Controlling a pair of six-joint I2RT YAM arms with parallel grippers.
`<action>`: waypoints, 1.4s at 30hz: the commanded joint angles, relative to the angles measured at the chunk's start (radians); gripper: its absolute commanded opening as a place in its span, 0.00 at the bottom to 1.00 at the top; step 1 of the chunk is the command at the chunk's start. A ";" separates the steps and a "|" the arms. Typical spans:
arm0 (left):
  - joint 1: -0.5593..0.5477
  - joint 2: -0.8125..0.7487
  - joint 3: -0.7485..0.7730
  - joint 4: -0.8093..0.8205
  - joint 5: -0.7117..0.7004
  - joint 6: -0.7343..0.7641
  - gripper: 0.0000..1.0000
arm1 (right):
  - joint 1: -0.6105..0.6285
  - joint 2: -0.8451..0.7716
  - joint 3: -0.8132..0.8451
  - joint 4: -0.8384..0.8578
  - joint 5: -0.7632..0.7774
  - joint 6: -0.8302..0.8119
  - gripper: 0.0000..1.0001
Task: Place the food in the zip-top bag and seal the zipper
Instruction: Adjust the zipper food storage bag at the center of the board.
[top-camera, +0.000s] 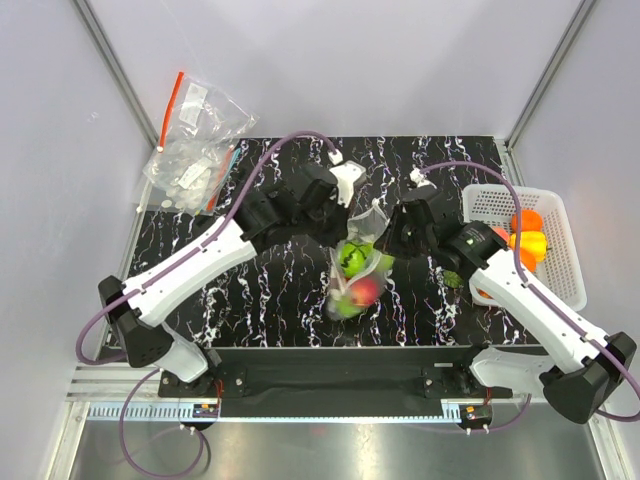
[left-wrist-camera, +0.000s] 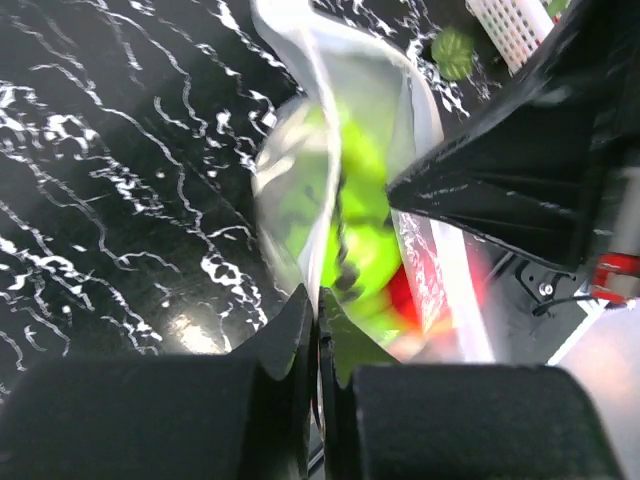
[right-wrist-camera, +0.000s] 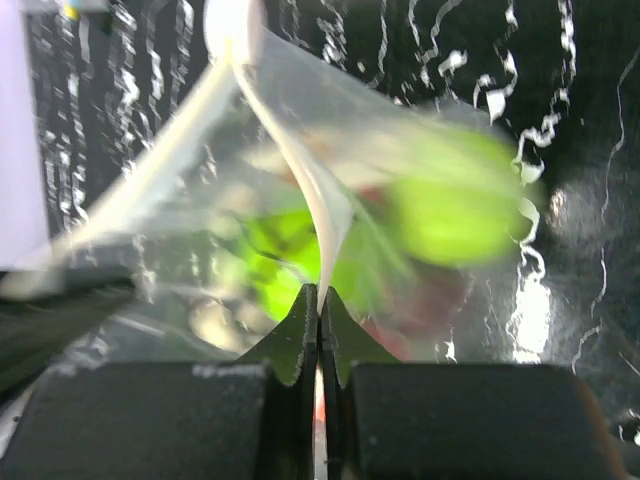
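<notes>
Left claw (left-wrist-camera: 318, 300) and right claw (right-wrist-camera: 320, 295) each clamp the bag (top-camera: 358, 270) rim; it hangs between them, food (top-camera: 352, 258) inside. Likely sealing: next, press along the zipper (right-wrist-camera: 290, 170).

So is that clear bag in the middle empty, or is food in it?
Food is in it: green pieces and a red piece show through the clear bag.
</notes>
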 joint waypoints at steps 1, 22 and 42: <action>0.048 -0.054 -0.040 0.026 -0.017 0.012 0.05 | 0.006 -0.012 0.006 0.011 -0.027 -0.003 0.00; 0.036 -0.035 -0.148 0.184 0.264 -0.019 0.07 | 0.015 -0.058 -0.159 0.293 -0.105 0.128 0.02; 0.061 -0.052 -0.262 0.281 0.202 -0.013 0.43 | 0.014 -0.086 -0.187 0.311 -0.082 0.084 0.54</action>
